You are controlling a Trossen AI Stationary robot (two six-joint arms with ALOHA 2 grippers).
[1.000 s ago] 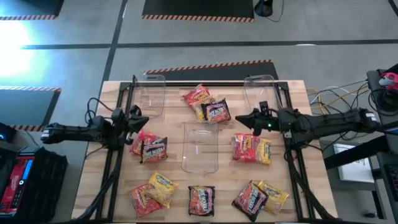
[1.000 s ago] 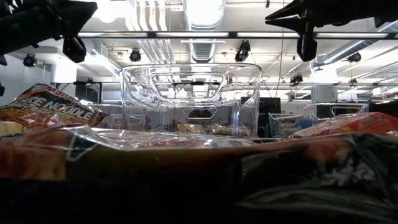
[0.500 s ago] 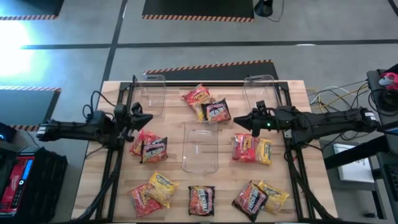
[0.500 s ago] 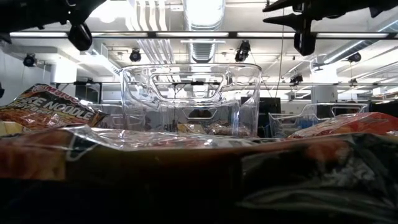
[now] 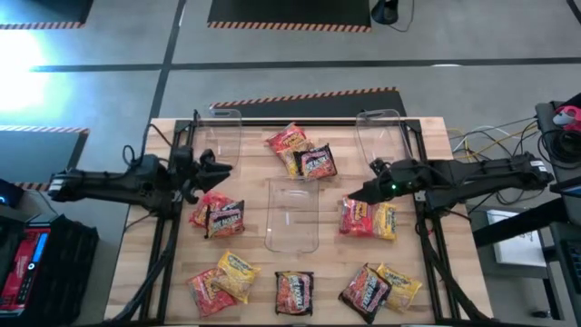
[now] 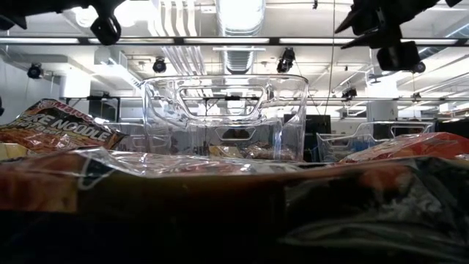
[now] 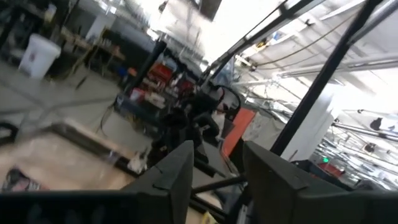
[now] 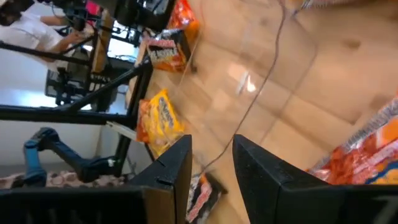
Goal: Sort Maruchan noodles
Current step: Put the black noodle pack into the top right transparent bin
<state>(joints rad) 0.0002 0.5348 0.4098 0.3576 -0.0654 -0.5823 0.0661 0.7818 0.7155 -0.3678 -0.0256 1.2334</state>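
Maruchan noodles packets lie flat on the wooden table in loose pairs: red and dark ones at the far middle (image 5: 301, 152), at the left (image 5: 216, 214), red and yellow at the right (image 5: 368, 218), and more along the near edge (image 5: 222, 277) (image 5: 293, 292) (image 5: 379, 287). My left gripper (image 5: 225, 167) hovers open above the left side, over the left pair's far edge, pointing toward the middle; in its wrist view (image 7: 217, 163) nothing is between the fingers. My right gripper (image 5: 352, 196) hovers open, tipped down toward the right pair, with nothing between its fingers (image 8: 212, 155).
Three clear plastic bins stand on the table: far left (image 5: 221, 136), far right (image 5: 379, 134) and middle (image 5: 292, 216). Black frame rails (image 5: 163, 245) (image 5: 427, 245) run along both sides. Cables lie off the table's right edge (image 5: 490, 141).
My left gripper has risen, tipped upward and edged toward the table's middle. My right gripper has tipped downward and rolled, its tips dropping toward the red and yellow pair at the right. Both have opened a little. No packet has moved.
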